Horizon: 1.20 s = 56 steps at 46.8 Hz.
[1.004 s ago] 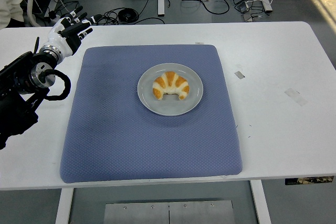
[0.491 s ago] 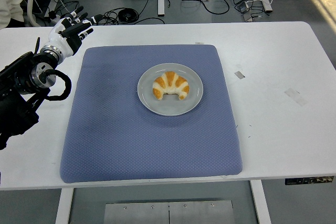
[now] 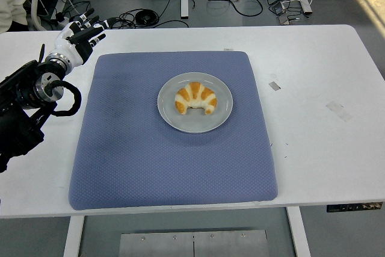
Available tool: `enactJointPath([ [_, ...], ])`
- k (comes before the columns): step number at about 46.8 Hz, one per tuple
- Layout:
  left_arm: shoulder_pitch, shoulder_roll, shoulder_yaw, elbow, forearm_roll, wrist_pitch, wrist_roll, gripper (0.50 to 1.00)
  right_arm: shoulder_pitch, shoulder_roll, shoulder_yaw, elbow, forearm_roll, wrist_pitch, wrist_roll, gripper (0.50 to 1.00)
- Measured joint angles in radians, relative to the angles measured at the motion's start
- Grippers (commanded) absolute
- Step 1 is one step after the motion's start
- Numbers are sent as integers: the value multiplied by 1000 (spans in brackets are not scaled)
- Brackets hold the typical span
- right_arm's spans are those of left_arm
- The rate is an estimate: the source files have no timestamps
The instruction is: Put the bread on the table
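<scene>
- Overhead, the white bench point(image 3: 313, 76) carries a large blue-grey quilted mat point(image 3: 150, 161) that covers most of its middle; a few small bits of tape point(image 3: 274, 85) lie on the bare surface to the right of the mat.
- Beyond the far edge of the bench is a grey floor with black cables point(image 3: 144, 16) and metal furniture legs.
- The bread point(image 3: 195, 98), a croissant, lies on a round grey plate point(image 3: 180, 121) at the centre of the mat. Its long axis runs left to right across the view, the curved back faces the far side, and both tips point toward the near edge.
- The left robot hand point(image 3: 81, 34) sits over the far left corner of the bench, just off the mat's corner, well apart from the plate. Its fingers point(image 3: 96, 25) are stretched out straight and slightly spread, holding nothing.
</scene>
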Motion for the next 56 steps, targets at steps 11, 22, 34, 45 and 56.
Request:
enactJointPath([
  [11,2,1,0,0,0,-5,0,981,0,0,0,0,0,0,0,1000],
  [22,1,1,-3,0,0,-6,0,981,0,0,0,0,0,0,0,1000],
  [34,0,1,-3,0,0,-6,0,981,0,0,0,0,0,0,0,1000],
  [45,0,2,7,0,-1,-7,0,981,0,0,0,0,0,0,0,1000],
  [56,15,3,9,0,0,-8,-1,981,0,0,0,0,0,0,0,1000],
])
